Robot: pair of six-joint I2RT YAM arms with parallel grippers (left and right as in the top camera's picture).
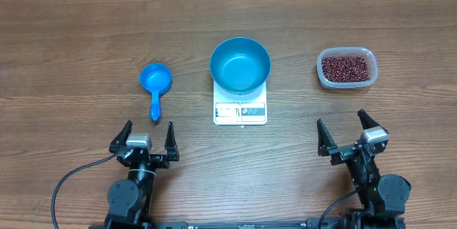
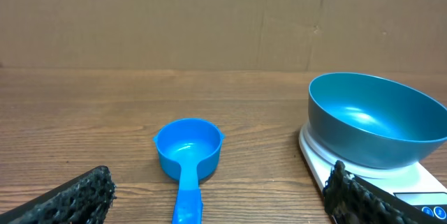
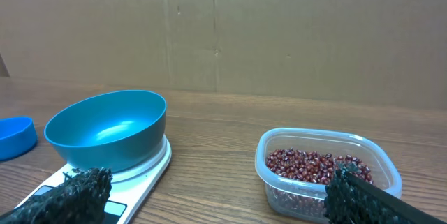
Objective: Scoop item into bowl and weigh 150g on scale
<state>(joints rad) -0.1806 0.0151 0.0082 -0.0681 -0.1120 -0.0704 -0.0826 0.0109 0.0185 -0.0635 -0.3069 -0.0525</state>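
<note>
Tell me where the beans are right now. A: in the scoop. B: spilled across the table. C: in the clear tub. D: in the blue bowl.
C: the beans lie in the clear tub, while the bowl and scoop are empty.

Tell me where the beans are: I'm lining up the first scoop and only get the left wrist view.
Observer: The beans are in a clear tub on the table, to the robot's right of the bowl.
Operator: Is anything in the bottom of the bowl?
Observer: No, from overhead the bowl is bare inside.
Operator: Is the right tool free?
Observer: Yes, the right tool is open and empty, nearer the robot than the tub.
</note>
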